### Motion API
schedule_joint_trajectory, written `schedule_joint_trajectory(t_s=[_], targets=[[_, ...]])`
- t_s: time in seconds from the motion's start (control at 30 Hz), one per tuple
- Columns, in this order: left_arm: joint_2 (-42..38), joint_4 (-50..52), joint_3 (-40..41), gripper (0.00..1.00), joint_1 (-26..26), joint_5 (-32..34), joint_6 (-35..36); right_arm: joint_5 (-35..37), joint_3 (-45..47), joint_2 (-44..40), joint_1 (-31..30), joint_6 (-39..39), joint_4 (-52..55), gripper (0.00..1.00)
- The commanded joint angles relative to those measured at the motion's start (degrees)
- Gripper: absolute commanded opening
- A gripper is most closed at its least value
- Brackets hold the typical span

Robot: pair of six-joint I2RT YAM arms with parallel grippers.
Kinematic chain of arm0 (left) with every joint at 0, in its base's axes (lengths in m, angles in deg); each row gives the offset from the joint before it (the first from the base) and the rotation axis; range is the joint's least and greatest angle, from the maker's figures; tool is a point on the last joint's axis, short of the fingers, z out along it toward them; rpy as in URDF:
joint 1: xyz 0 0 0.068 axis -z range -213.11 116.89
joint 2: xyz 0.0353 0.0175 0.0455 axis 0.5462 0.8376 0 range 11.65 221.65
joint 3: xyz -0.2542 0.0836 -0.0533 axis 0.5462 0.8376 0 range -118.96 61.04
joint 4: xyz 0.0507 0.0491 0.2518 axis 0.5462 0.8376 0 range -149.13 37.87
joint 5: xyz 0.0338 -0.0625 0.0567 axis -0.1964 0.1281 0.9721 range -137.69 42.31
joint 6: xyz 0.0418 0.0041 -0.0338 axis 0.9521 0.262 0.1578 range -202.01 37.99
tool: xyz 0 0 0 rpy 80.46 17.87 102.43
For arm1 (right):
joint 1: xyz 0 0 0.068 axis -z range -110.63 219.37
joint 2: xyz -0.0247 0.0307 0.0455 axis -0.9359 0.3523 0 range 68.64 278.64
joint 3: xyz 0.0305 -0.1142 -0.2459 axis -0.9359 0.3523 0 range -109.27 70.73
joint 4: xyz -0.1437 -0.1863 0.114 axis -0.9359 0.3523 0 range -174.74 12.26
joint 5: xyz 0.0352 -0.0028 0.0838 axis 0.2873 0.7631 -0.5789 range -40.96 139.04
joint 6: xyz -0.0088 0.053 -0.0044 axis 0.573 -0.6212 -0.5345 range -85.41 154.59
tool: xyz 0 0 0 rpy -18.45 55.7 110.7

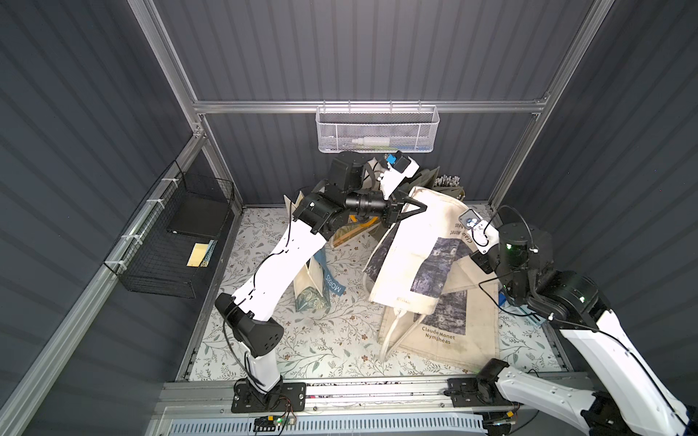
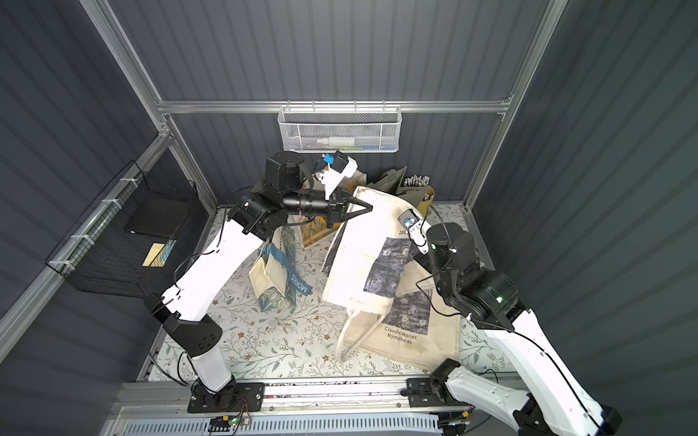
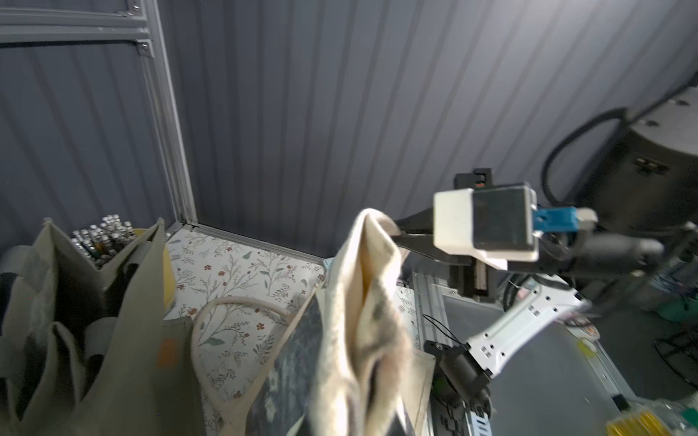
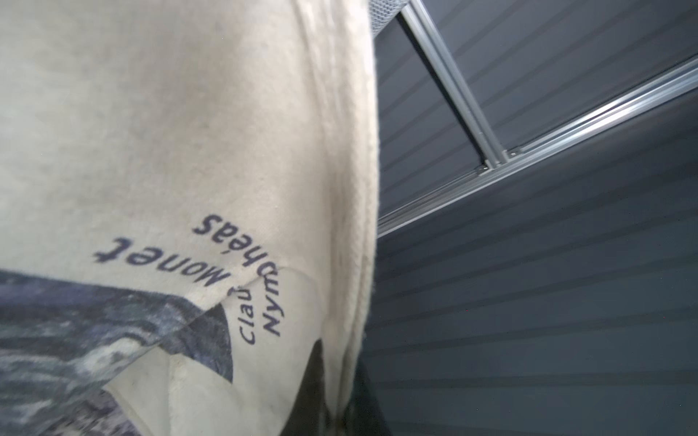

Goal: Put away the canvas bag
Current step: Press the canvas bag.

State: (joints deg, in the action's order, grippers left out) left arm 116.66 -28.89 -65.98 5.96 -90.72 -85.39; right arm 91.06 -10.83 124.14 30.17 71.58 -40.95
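The cream canvas bag [image 1: 415, 264] [image 2: 362, 260] with the dark Monet print hangs between both grippers. Its lower part and handles hang above the floral table [image 1: 321, 339]. My left gripper [image 1: 422, 207] [image 2: 367, 207] is shut on the bag's upper back corner; in the left wrist view bunched bag cloth [image 3: 351, 358] hides its jaws. My right gripper [image 3: 398, 236] [image 4: 342, 411] is shut on the bag's other top edge, with the hem [image 4: 351, 264] running between its dark fingers [image 4: 315, 377]. In both top views its wrist camera hides the fingertips.
A Morris-print tote [image 1: 321, 281] stands under my left arm. An olive bag [image 3: 113, 302] and a cup of pens [image 1: 447, 180] stand at the back. A white mesh basket [image 1: 377, 130] hangs on the back rail, and a black wire basket [image 1: 177, 241] on the left wall.
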Motion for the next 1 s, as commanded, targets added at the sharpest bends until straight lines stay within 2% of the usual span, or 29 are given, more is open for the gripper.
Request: schedule_joint_trajectory(t_s=[0.0, 0.13, 0.27, 0.43, 0.6, 0.73, 0.87, 0.97], targets=[[3.2, -1.6, -2.7, 0.00, -0.3, 11.2, -2.3, 12.0, 0.9, -3.3, 0.1, 6.9, -19.5, 0.00], [7.1, -5.0, -5.4, 0.00, -0.3, 12.9, -4.1, 16.3, 5.9, -6.1, 0.3, 16.0, -31.6, 0.00], [11.0, -9.9, -9.9, 0.00, -0.2, 10.0, -10.0, 16.6, 5.0, -7.0, 0.2, 18.4, -32.4, 0.00], [14.4, -16.6, -11.8, 0.00, -0.2, 7.0, -17.7, 17.5, 4.5, -8.6, 0.4, 23.2, -36.6, 0.00], [18.4, -20.7, -13.3, 0.00, -0.3, 8.3, -17.3, 16.9, 9.2, -11.5, 0.8, 29.1, -45.9, 0.00], [22.6, -24.6, -15.8, 0.00, -0.2, 10.8, -16.3, 17.4, 13.8, -11.9, 2.3, 31.8, -48.9, 0.00], [25.7, -29.9, -16.6, 0.00, -0.2, 12.7, -14.7, 16.9, 20.2, -12.9, 5.8, 36.7, -60.6, 0.00], [28.0, -34.8, -17.2, 0.00, -0.2, 15.4, -12.9, 13.6, 22.6, -12.4, 10.6, 37.0, -65.4, 0.00]])
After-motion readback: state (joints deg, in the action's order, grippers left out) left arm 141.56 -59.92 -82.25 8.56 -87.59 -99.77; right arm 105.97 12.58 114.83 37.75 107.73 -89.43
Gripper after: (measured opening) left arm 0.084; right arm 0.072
